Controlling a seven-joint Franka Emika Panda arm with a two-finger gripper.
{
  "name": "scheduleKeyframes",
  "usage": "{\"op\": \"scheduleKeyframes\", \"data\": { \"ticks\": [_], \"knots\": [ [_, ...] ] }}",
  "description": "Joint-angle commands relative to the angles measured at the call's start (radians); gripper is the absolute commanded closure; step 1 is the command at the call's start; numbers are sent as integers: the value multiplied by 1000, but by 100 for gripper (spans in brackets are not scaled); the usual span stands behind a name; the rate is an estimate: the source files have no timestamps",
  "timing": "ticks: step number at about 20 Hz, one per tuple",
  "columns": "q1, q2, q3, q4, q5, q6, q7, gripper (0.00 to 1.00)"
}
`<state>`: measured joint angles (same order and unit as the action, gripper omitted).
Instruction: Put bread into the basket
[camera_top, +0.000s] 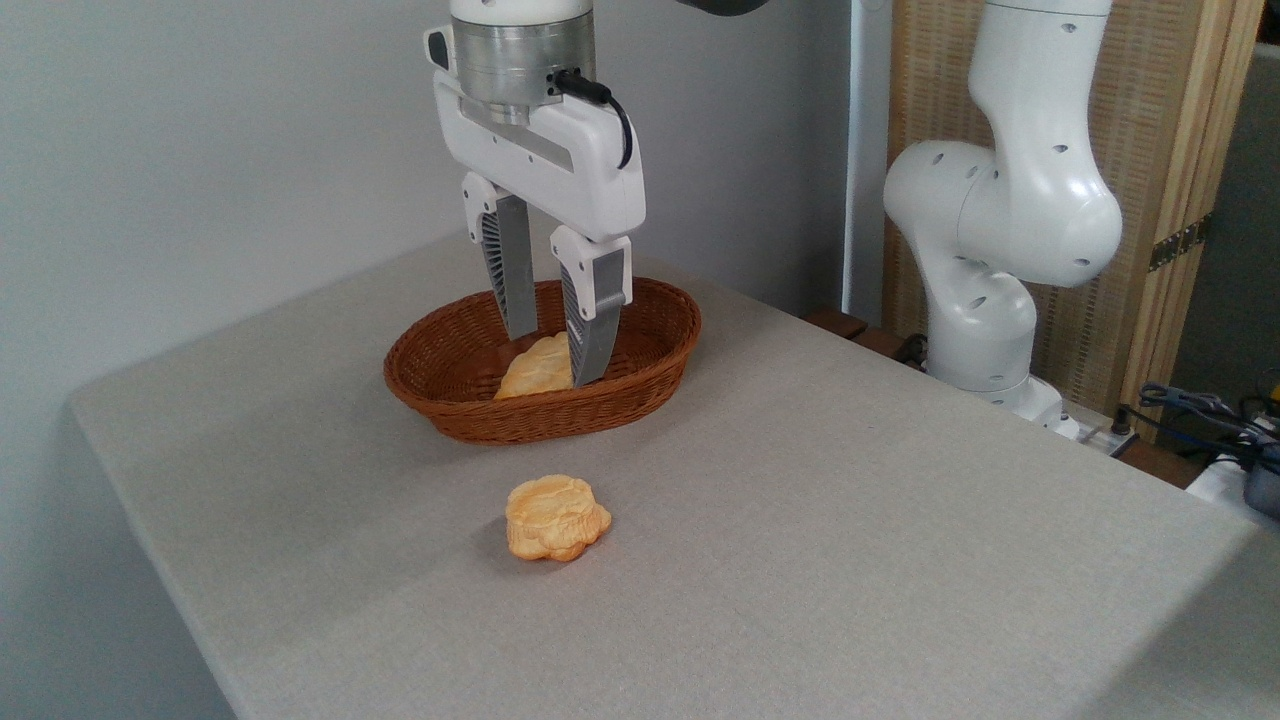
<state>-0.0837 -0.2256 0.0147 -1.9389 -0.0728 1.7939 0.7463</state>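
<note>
- Your gripper (555, 355) hangs over the basket (450, 370) near the table's (850, 500) far edge, fingers parted and holding nothing.
- You'll find the pale loaf (535, 372) lying inside the basket, between and below the fingertips.
- The orange bun (555, 517) sits on the table, apart from the basket's near side.
- You can read no writing anywhere.

White robot gripper (555, 358) hangs over brown wicker basket (660, 375), fingers apart, tips w/ a gap either side of pale braided loaf (535, 370) lying inside. Orange bun (555, 517) sits on grey table (850, 500), near basket front.
</note>
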Motion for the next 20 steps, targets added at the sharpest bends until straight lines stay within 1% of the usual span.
{"op": "scheduleKeyframes", "data": {
  "ticks": [1, 5, 12, 15, 20],
  "knots": [
    [-4, -3, 4, 12, 8, -18, 16, 0],
    [-4, -5, 10, 12, 10, -50, 22, 0],
    [-4, -5, 2, 12, 10, -68, 19, 0],
    [-4, -3, 7, 12, 10, -97, 21, 0],
    [-4, 3, 5, 9, 11, -87, 21, 0]
  ]
}}
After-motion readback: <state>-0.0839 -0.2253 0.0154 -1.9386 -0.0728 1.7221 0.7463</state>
